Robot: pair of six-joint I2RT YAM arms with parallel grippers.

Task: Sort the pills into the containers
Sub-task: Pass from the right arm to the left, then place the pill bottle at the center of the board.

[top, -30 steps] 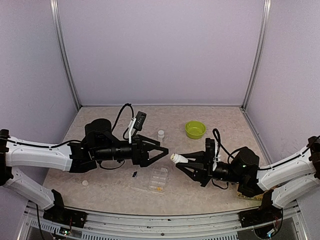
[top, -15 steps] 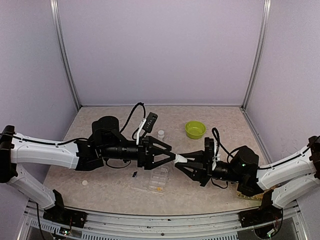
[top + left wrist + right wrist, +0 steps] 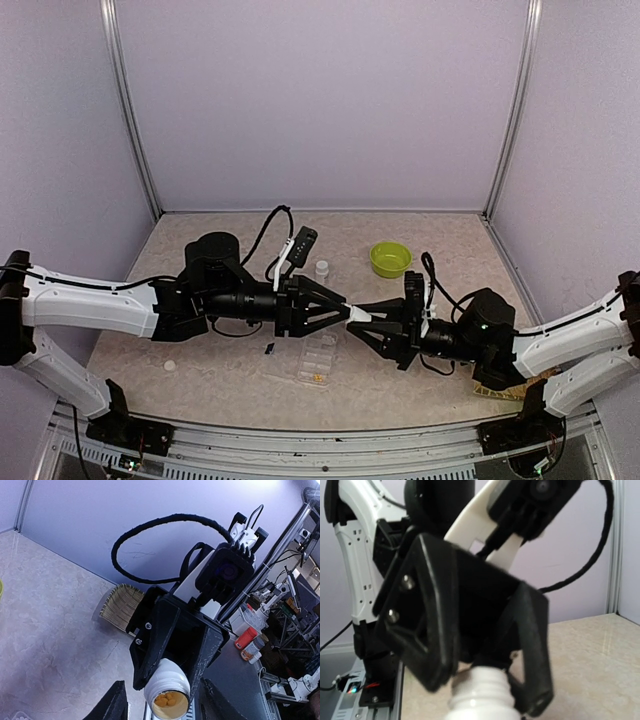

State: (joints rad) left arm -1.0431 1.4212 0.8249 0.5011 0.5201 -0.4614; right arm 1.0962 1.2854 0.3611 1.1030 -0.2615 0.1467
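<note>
Open bottle held between two tools

On the counter (image 3: 200,385) lies the clear pill box (image 3: 316,358). Above it the right tool (image 3: 370,318) grips a white bottle (image 3: 166,680) showing orange pills (image 3: 167,700). The left tool (image 3: 344,312) straddles its mouth, fingers apart. A green bowl (image 3: 390,259) sits beyond.

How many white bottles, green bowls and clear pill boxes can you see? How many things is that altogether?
White bottles: 2 (held bottle, standing bottle)
Green bowl: 1
Clear pill box: 1
Total: 4
</note>
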